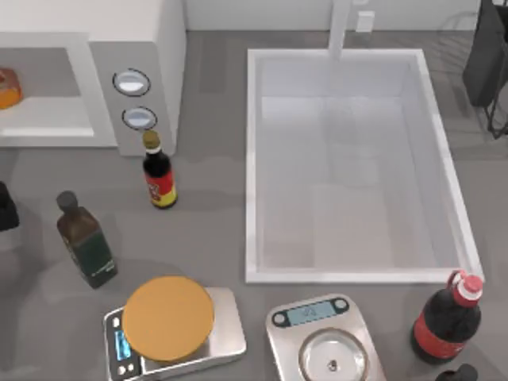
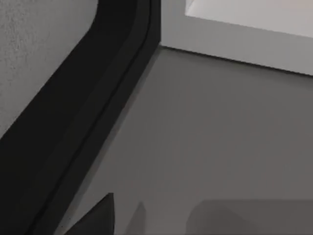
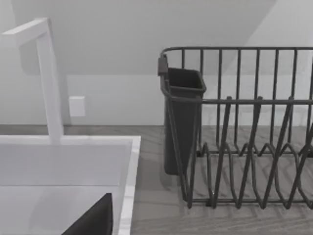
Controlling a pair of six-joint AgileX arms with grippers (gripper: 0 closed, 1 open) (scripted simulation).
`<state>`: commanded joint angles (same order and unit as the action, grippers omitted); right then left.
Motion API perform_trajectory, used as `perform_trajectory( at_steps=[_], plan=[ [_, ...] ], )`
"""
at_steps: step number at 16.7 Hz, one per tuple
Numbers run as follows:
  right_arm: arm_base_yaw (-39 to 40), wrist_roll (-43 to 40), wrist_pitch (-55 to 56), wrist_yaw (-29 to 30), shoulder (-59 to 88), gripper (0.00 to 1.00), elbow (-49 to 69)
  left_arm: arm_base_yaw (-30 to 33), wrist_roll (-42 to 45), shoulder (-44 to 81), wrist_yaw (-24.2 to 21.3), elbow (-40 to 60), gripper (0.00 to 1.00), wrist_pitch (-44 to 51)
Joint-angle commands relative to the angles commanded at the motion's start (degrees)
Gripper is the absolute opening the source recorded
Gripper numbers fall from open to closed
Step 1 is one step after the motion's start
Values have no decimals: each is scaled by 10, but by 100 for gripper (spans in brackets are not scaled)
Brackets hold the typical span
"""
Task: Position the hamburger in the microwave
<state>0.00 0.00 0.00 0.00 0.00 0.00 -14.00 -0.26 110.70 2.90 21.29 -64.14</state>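
Tool state on either arm I cannot tell. From the top view, the hamburger (image 1: 7, 87) sits inside the microwave (image 1: 135, 48) cavity at the table's (image 1: 214, 238) far left, so placement looks done, door still open. Left wrist view looks along the table beside a dark edge. Right wrist view faces the sink (image 3: 73, 161) and dish rack (image 3: 244, 132), likely parked clear
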Motion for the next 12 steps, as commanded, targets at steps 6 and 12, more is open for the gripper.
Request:
perform_trajectory(
  at_steps=[6,12],
  plan=[
    [0,0,0,0,0,100,0,3,-1,-6,2,6,100,-5],
    [0,0,0,0,0,100,0,30,-8,-76,14,38,100,12]
  ],
)
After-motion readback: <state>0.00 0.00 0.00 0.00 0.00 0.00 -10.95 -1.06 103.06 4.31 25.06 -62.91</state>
